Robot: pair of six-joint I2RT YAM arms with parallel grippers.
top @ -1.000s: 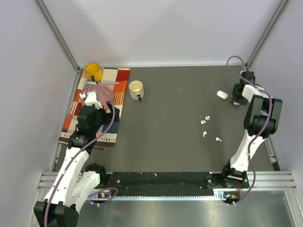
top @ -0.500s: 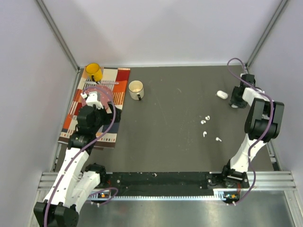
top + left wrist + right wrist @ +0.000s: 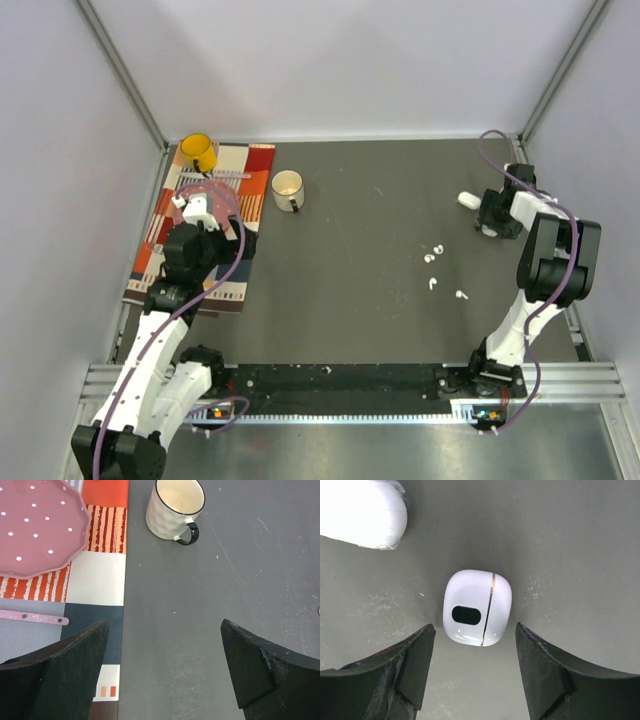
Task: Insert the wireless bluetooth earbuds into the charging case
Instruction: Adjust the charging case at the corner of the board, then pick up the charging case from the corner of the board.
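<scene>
Right tool (image 3: 473,630) astride charging case (image 3: 476,607) (apart)

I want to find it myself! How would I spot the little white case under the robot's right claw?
Look at the far right of the dark table, where the right gripper points down. The charging case lies between its open fingers, touching neither. Unlike the other white case beside it, it shows a dark oval spot and a thin gold seam.
</scene>
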